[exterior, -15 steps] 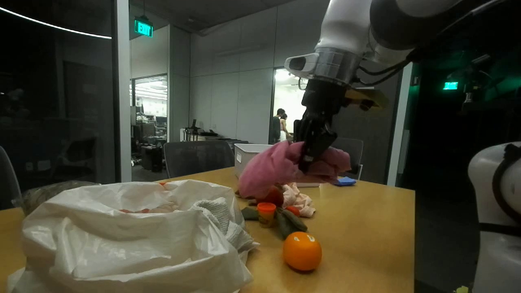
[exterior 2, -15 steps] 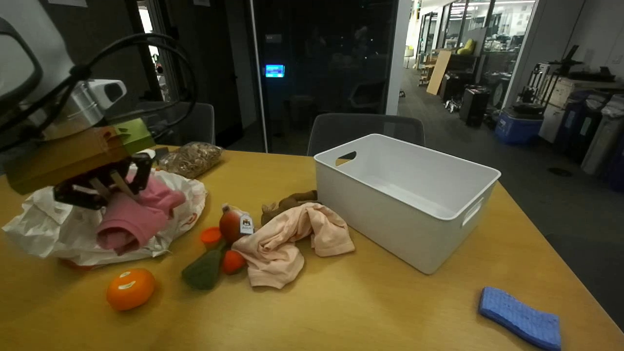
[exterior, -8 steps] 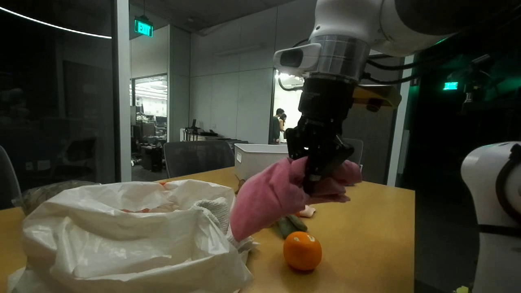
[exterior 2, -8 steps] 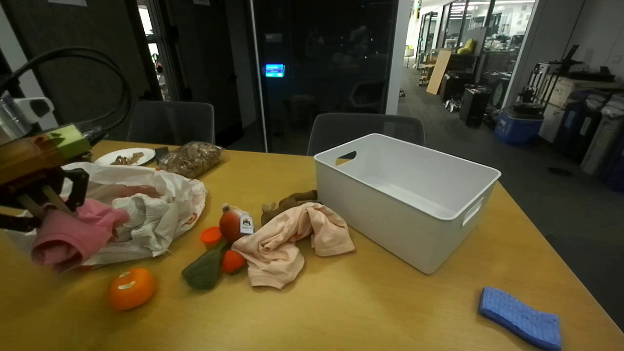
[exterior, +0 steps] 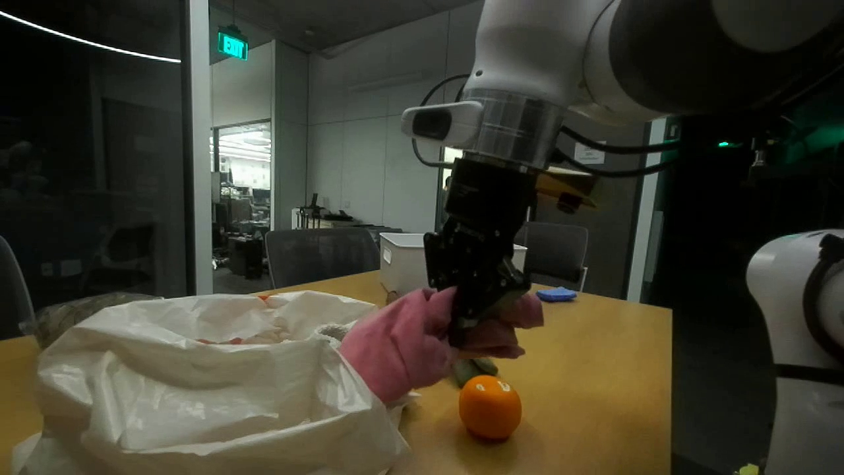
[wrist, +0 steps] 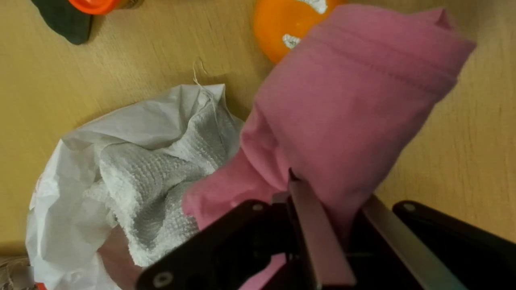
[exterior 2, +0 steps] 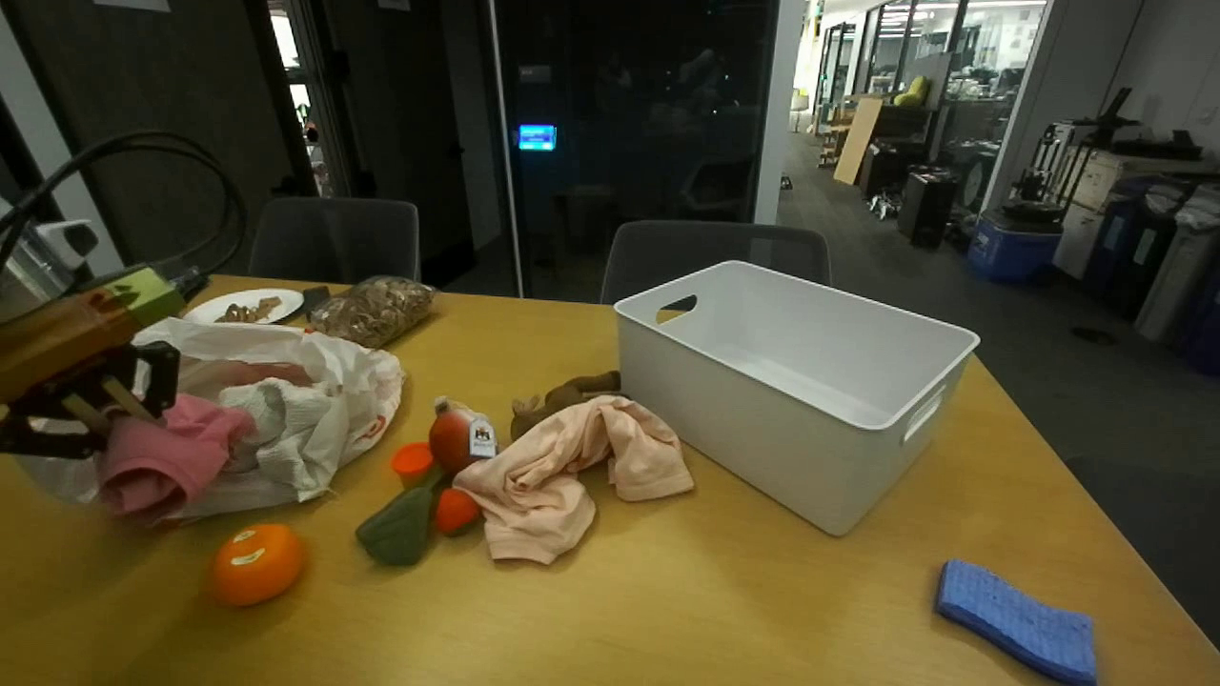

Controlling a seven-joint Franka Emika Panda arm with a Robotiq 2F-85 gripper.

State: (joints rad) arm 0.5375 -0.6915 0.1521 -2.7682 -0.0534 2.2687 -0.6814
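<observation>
Sinking nearer the white bag (exterior: 217, 396), pink cloth (wrist: 354, 104) is hanging between the gripping jaws; its loose end, sagging below them, is threatening to snag the bag.

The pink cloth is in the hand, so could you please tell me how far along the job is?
Done: the hand has a grip on the pink cloth. Under way: holding it close to the white bag. Left, probably: releasing it, though where, I cannot tell; perhaps also the peach cloth, which lies unheld on the table.
</observation>
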